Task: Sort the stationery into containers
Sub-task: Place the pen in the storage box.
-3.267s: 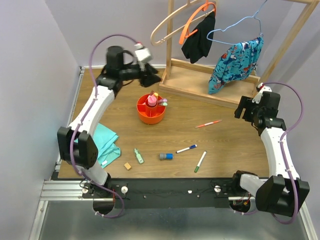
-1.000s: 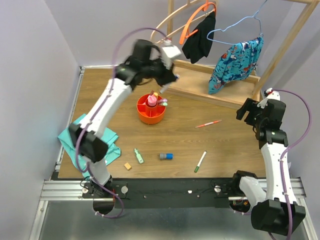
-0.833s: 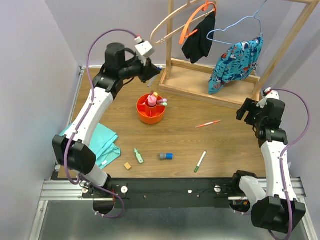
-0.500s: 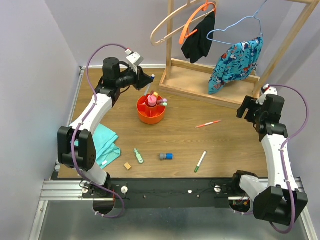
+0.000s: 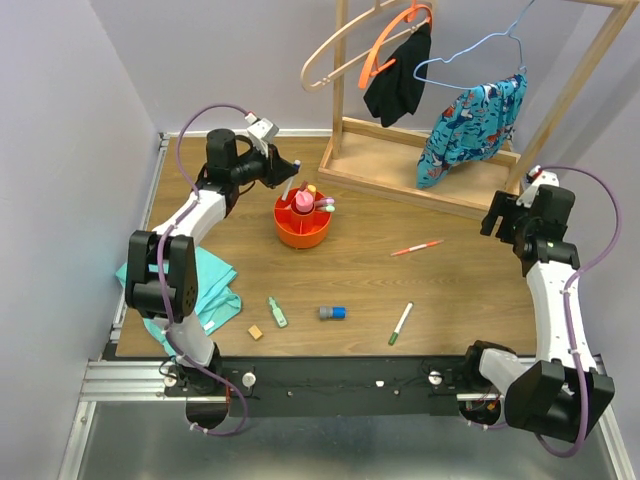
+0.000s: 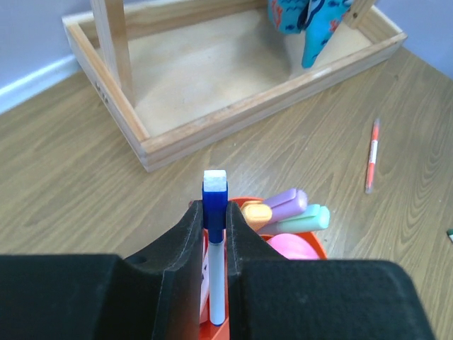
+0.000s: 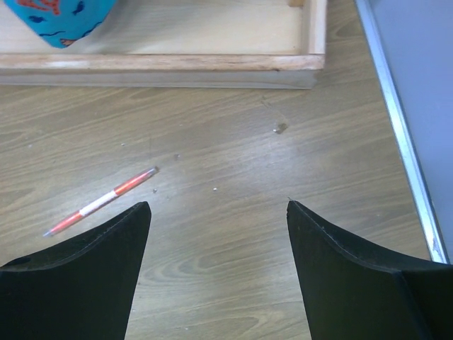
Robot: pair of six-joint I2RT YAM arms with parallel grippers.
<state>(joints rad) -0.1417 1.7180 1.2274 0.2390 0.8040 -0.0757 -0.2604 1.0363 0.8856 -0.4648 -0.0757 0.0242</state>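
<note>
One blue-capped marker [image 6: 214, 244] is clamped between the closed jaws of the left gripper [image 6: 214, 212], cap upward and barrel pointing down toward the orange organiser [image 5: 303, 230]. Seen from above, this gripper sits just beside the organiser's far-left rim. The left wrist view places the barrel's lower end over the orange rim, but which compartment lies beneath it cannot be told. A purple highlighter [image 6: 287, 200], a mint highlighter [image 6: 303, 219] and an orange highlighter [image 6: 294, 248] already occupy neighbouring sections.

The right gripper [image 7: 216, 244] hangs with jaws spread and empty, above bare table [image 5: 450, 290] near the red marker [image 7: 99, 202].

Step in hand, as judged: depositing the marker. The barrel is best held near vertical and its tip brought inside a free section clear of the highlighters. It should be lowered until the wall can catch it, and only then released — a drop from height or at a lean could bounce off the rim.

A green marker [image 5: 401, 323], a blue-grey piece [image 5: 332, 313], a green highlighter [image 5: 277, 312] and a tan cube [image 5: 256, 332] lie unsorted.
</note>
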